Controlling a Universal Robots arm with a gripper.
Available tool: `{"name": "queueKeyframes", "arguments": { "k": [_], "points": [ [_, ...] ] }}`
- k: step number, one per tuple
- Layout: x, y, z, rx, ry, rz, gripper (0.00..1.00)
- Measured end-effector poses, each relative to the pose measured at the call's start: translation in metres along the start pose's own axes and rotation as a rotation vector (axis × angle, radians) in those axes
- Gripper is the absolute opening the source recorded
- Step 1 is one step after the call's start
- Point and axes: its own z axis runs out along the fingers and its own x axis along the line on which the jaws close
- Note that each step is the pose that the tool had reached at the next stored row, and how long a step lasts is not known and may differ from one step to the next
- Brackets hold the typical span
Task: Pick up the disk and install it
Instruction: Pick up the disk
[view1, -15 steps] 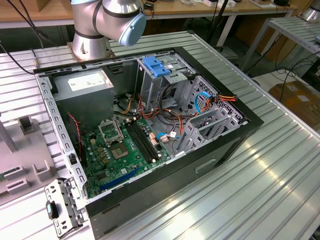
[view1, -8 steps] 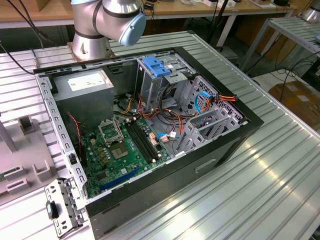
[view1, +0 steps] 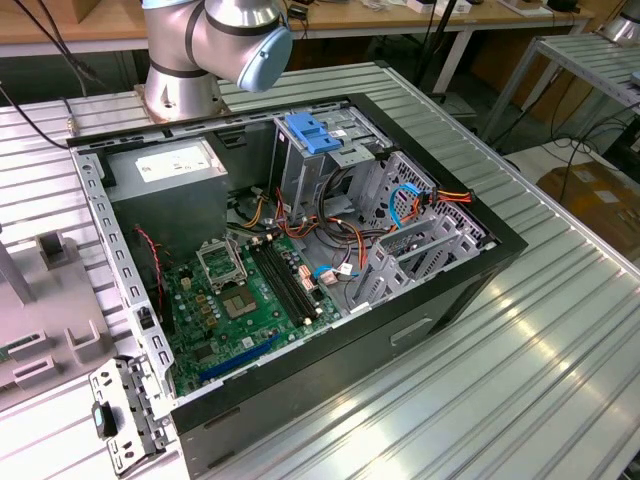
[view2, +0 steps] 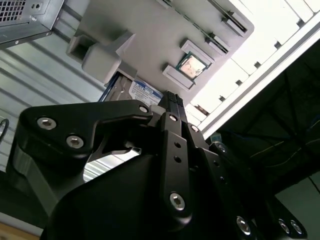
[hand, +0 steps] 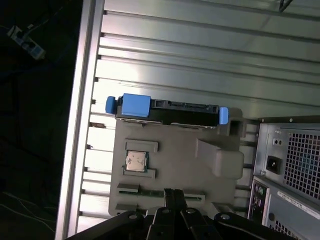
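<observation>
Black two-finger gripper is hovering over a grey plastic fixture plate. Its fingers are pressed together with nothing between them; in the second wrist view the gripper is showing the same closed, empty state.

The disk, a silver metal hard drive with blue plastic carrier rails, is standing on edge in a slot along the far side of the fixture plate, with a blue rail end sticking out at each side. It is sitting apart from the gripper, not touched. In the second wrist view the disk is peeking out just past the fingertips, showing its white label with a blue band.

A small square processor chip is lying in a pocket of the fixture plate, between the disk and the gripper. The fixture plate is resting on a slatted aluminium table, just beside the vented rear of a black computer case.

In the exterior view the black computer case is lying open on the table, exposing a green motherboard, a grey metal power supply box and a bare blue plastic bracket on top of the drive cage. The silver robot arm is rising behind the case.
</observation>
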Motion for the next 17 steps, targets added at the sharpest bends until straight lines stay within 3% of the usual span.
{"name": "queueKeyframes", "arguments": {
  "k": [17],
  "points": [
    [0.0,0.0,0.0,-0.0056,-0.0032,-0.192,0.11]
  ]
}}
